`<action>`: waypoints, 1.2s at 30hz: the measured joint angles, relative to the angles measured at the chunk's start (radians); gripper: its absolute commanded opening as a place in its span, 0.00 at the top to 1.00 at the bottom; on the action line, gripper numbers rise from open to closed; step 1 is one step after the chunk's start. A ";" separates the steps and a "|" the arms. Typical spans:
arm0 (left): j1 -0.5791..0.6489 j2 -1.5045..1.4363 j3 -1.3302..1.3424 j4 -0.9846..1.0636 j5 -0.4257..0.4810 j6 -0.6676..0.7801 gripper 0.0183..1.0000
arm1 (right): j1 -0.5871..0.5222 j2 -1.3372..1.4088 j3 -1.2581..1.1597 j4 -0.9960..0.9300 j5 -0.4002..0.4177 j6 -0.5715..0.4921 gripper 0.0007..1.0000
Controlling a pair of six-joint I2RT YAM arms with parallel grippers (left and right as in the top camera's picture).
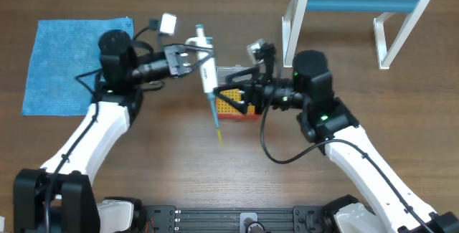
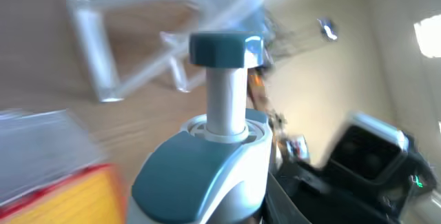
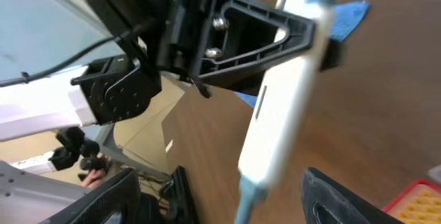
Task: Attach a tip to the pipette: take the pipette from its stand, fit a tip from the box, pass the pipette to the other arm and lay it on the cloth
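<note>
Pipette [image 1: 207, 74], white and blue, pinched in the left pincer [image 1: 193, 55], tilted above the worktop [image 1: 179, 168], yellow tip [image 1: 219, 134] seemingly fitted at its lower end, right pincer [image 1: 237, 93] spread wide just beside it, tip box [image 1: 231, 111] below that pincer, blue cloth [image 1: 72, 61] behind the left pincer.
</note>
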 measured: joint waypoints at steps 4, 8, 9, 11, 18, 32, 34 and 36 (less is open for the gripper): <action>0.135 0.000 0.003 -0.241 -0.109 0.057 0.99 | -0.132 0.000 0.000 -0.119 -0.076 -0.022 0.24; 0.208 0.000 0.004 -0.436 -0.282 0.111 0.99 | -0.212 0.002 0.000 -0.187 -0.097 -0.047 0.24; 0.211 -0.001 0.009 -0.496 -0.320 0.142 0.99 | -0.218 0.002 0.000 -0.190 -0.101 -0.050 0.24; 0.212 -0.002 0.038 -0.706 -0.410 0.221 0.99 | -0.220 0.002 0.000 -0.192 -0.105 -0.056 0.23; 0.268 0.010 0.407 -1.410 -0.703 0.560 0.99 | -0.221 0.002 0.000 -0.193 -0.108 -0.066 0.24; 0.522 0.687 1.452 -1.814 -1.178 1.059 0.99 | -0.217 0.002 0.000 -0.221 -0.100 -0.042 0.23; 0.499 0.785 1.496 -1.782 -1.223 1.133 0.99 | -0.204 0.002 0.000 -0.225 -0.097 -0.035 0.23; 0.475 0.841 1.498 -1.757 -1.257 1.186 0.99 | -0.170 0.002 0.000 -0.226 -0.092 -0.030 0.23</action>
